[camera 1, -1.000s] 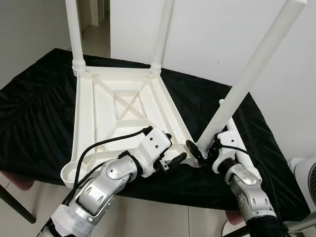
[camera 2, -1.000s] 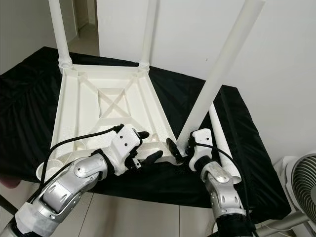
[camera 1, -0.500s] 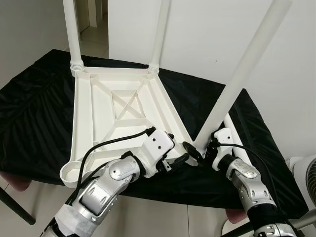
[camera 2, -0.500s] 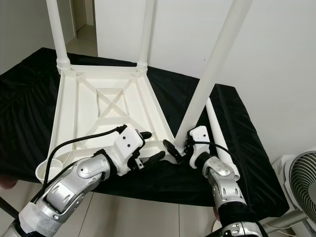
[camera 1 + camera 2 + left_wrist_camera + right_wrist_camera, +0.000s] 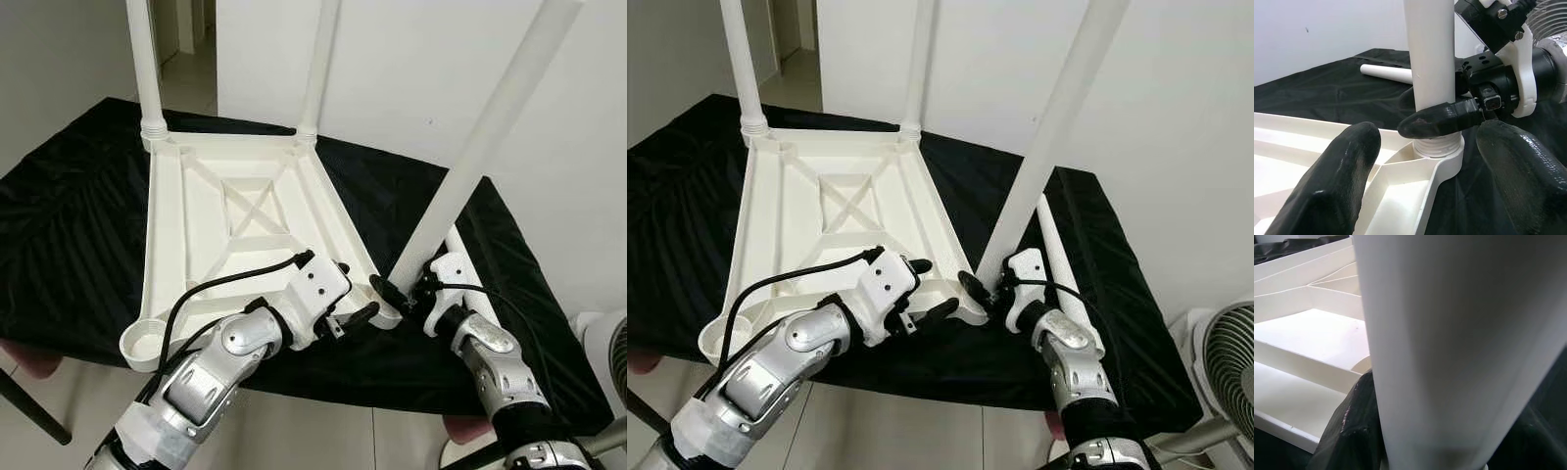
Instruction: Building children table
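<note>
A white plastic children's table lies upside down on a black cloth. Two legs stand in its far corners. A third leg leans in the near right corner socket, with my right gripper shut on its base. One right finger wraps the leg just above the socket. My left gripper is open, its fingers spread on either side of that same corner. A fourth leg lies loose on the cloth to the right. The near left socket is empty.
The black cloth covers a low table whose front edge runs just below my grippers. A white wall rises close behind, with a doorway at the far left. A fan stands on the floor at the right.
The held leg has tipped a little more upright at the corner socket. My left gripper has stayed about where it was. The head camera has shifted slightly.
</note>
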You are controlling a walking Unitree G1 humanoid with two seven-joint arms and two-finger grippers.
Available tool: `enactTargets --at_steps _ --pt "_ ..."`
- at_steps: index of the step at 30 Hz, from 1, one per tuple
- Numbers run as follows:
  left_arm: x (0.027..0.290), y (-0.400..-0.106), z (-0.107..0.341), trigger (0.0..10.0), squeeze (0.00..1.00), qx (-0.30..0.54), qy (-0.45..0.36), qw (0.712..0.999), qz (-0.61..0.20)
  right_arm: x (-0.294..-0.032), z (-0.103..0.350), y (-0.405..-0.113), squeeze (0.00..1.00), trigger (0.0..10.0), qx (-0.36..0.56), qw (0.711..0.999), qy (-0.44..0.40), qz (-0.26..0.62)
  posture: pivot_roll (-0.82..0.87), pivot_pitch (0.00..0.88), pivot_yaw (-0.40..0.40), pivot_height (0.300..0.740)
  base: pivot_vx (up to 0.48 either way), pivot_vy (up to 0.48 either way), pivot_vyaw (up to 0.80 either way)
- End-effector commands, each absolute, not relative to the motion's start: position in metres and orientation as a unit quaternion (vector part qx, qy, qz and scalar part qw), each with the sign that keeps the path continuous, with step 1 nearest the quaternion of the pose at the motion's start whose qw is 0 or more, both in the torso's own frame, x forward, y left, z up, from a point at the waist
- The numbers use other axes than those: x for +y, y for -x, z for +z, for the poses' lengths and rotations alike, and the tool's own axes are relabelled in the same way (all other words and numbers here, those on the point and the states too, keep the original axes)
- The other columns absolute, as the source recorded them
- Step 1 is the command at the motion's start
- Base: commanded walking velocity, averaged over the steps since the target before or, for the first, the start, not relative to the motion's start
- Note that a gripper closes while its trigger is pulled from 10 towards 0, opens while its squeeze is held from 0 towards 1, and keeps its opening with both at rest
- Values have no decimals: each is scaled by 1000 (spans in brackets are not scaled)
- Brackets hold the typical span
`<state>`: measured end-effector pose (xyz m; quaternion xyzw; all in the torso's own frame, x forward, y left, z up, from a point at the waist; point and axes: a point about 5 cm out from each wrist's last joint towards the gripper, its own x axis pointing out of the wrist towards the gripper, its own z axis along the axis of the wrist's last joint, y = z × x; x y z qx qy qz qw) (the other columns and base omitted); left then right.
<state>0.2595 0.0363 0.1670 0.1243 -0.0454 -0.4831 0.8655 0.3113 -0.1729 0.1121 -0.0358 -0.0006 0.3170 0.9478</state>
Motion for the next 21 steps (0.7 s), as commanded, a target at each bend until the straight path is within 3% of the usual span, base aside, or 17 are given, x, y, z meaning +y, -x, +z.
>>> enactTargets --at_steps 1,13,21 --pt "30 -255 165 10000 0 -45 -127 843 -521 -174 98 -305 0 10000 35 946 48 319 -4 0 -138 740 0 0 0" --pt "29 -253 164 10000 0 -44 -126 841 -524 -165 87 -300 0 10000 62 972 43 221 -11 0 -143 740 0 0 0" --pt "32 -251 161 10000 0 -38 -130 838 -529 -144 87 -293 0 10000 77 993 -23 82 -16 0 -140 740 0 0 0"
